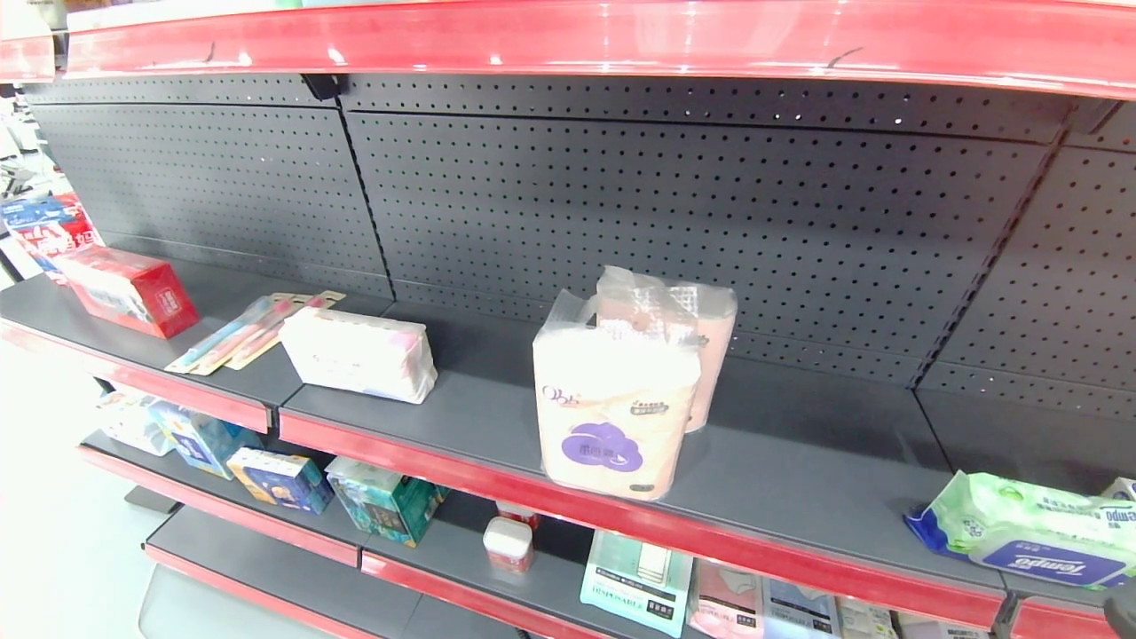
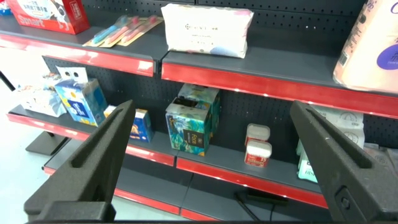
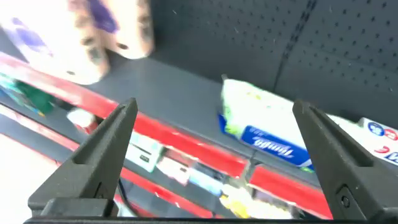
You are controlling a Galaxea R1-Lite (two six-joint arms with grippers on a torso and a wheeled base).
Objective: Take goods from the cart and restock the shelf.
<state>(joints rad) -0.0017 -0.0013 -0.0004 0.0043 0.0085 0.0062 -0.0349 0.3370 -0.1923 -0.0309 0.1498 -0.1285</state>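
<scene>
Red trim (image 1: 426,457) runs along the front edge of the dark grey shelf (image 1: 799,461), which is backed by a perforated panel (image 1: 710,204).

A roll pack (image 1: 612,408) stands upright at the front edge, mid-shelf. A second pack (image 1: 692,328) touches it from behind and is partly hidden by it. A wipes pack (image 1: 1029,528) lies near the front edge at the right end, cut off by the edge of the head view.

Toward the left end lie a flat tissue pack (image 1: 359,353), carded toothbrushes (image 1: 248,333) just beside it, and a red box (image 1: 129,288) farther left.

On the lower shelf (image 1: 444,541) stand a green box (image 1: 386,501), a blue box (image 1: 280,479) and a small jar (image 1: 508,543). Goods farther right are partly hidden under the red trim.

The roll pack carries a purple label and the wipes pack a blue one. The smaller print is too small to make out.

Left hand (image 2: 211,106): fingers spread wide, empty, in front of the lower shelf. Right hand (image 3: 215,104): fingers spread wide, empty, in front of the wipes pack.
</scene>
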